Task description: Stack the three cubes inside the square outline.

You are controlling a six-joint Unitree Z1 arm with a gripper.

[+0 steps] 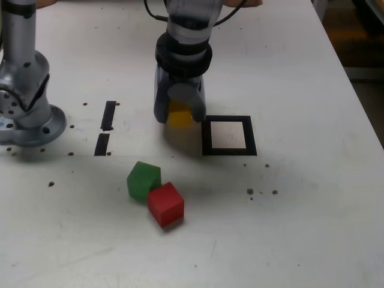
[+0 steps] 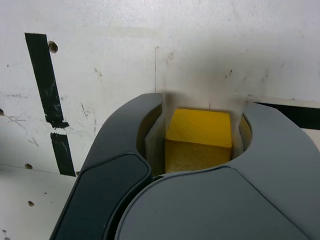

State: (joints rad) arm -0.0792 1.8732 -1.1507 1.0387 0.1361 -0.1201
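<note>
Yellow cube point(image 2: 198, 139) is held tight by the gripper point(image 1: 179, 112), just beside the square outline point(image 1: 228, 135). Green cube point(image 1: 143, 179) and red cube point(image 1: 165, 204) are touching. No writing is seen.

Wrist cam: gripper point(image 2: 199, 131) jaws hug both sides of the yellow cube point(image 2: 198, 140). White table point(image 2: 200, 45), two black tape strips point(image 2: 46, 80) nearby.

The square outline point(image 1: 228, 135) lies bare and open; green cube point(image 1: 143, 179) and red cube point(image 1: 165, 204) sit touching.

Bright, even overhead light; soft shadows, both views sharp.
</note>
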